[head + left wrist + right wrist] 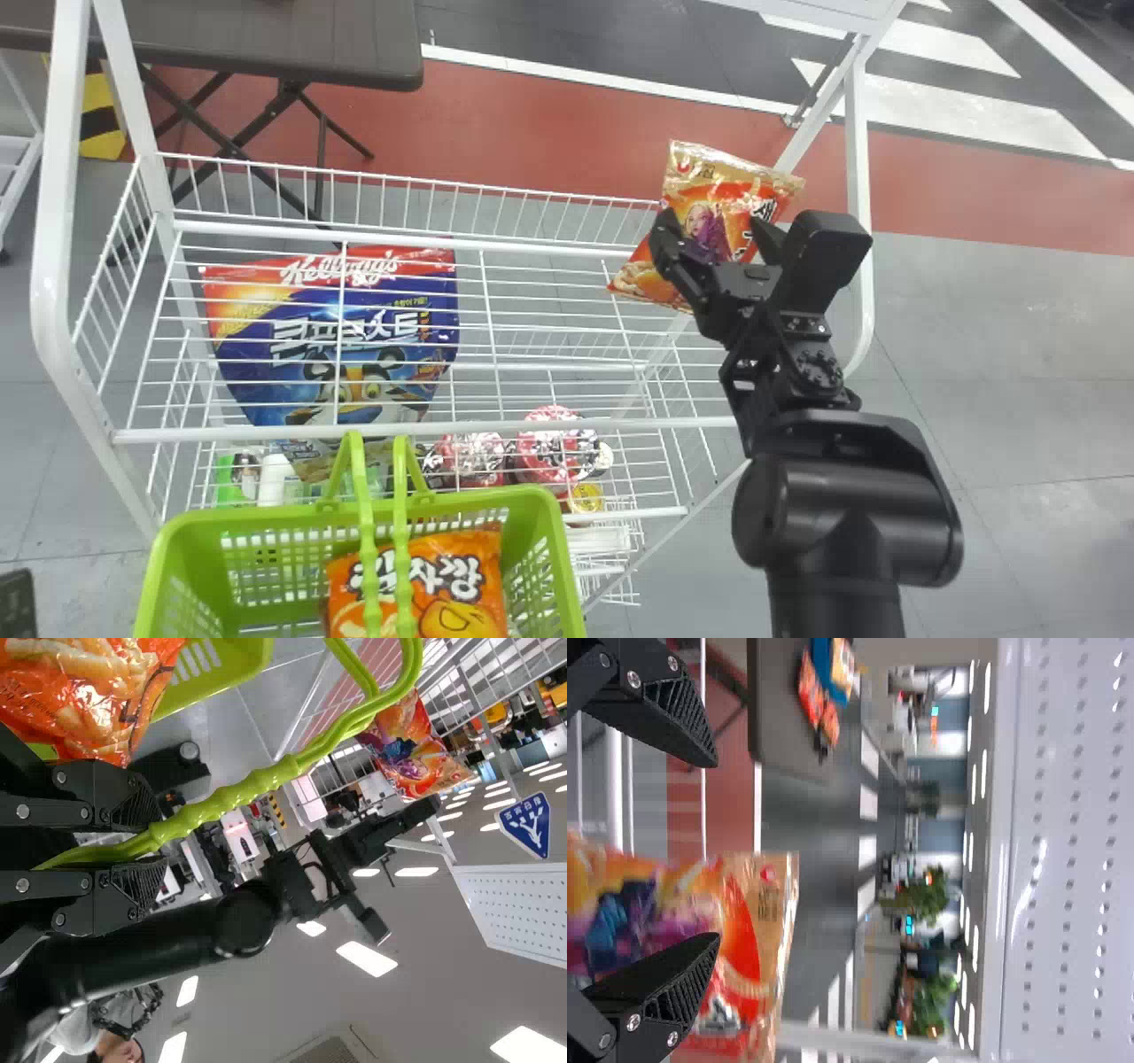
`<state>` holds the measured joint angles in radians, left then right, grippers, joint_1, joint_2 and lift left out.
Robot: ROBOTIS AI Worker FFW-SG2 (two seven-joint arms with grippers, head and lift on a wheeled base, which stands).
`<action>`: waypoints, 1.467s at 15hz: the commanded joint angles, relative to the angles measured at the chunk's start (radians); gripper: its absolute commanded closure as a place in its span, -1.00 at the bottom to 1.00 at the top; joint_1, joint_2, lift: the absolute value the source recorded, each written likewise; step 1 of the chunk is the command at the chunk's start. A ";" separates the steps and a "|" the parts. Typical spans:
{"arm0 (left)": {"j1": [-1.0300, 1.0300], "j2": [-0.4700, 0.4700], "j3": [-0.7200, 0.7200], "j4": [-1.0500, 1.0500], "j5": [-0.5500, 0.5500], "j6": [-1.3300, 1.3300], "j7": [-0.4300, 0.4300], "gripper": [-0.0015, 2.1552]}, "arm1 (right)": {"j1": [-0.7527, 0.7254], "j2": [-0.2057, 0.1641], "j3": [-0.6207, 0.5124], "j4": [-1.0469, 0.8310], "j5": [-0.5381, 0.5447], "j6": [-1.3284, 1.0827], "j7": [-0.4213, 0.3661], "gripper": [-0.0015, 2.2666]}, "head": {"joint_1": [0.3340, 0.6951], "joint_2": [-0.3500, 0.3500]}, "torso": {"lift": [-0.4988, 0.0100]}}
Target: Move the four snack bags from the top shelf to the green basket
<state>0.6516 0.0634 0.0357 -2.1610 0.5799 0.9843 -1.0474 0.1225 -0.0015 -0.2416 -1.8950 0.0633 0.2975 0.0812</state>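
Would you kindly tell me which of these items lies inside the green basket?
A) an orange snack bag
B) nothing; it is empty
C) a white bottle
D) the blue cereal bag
A: the head view shows an orange snack bag lying within the walls of the green basket, below its handles.

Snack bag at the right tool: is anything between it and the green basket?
Yes. In the head view the shelf's front rail crosses between the snack bag and the green basket, and the basket's raised handles span its opening. Nothing visible stands between the right tool and the bag.
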 commanded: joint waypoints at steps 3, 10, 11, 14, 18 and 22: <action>-0.004 0.003 0.006 0.001 0.002 0.003 0.003 -0.08 | -0.110 0.002 -0.057 0.178 0.035 -0.001 -0.040 -0.87 | 1.00 -1.00 | 0.96; -0.020 -0.001 0.003 0.009 -0.006 0.006 0.012 -0.08 | -0.182 -0.018 -0.082 0.260 -0.057 0.147 0.078 0.90 | 1.00 -1.00 | 0.96; -0.018 -0.001 0.004 0.009 -0.005 0.006 0.012 -0.08 | -0.170 -0.018 -0.084 0.249 -0.069 0.141 0.097 0.95 | 1.00 -1.00 | 0.96; -0.009 -0.001 0.006 0.007 0.000 0.006 0.012 -0.08 | -0.126 -0.014 -0.079 0.172 -0.094 0.128 0.104 0.97 | 1.00 -1.00 | 0.96; -0.010 -0.001 0.006 0.001 -0.003 0.006 0.012 -0.08 | -0.007 -0.014 -0.079 -0.065 -0.175 0.242 0.109 0.97 | 1.00 -1.00 | 0.96; -0.013 -0.002 0.001 0.000 -0.006 0.006 0.014 -0.08 | 0.158 -0.012 -0.119 -0.406 -0.387 0.588 0.121 0.97 | 1.00 -1.00 | 0.96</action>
<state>0.6396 0.0628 0.0395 -2.1610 0.5753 0.9903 -1.0350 0.2122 -0.0153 -0.3458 -2.1796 -0.2332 0.7545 0.2014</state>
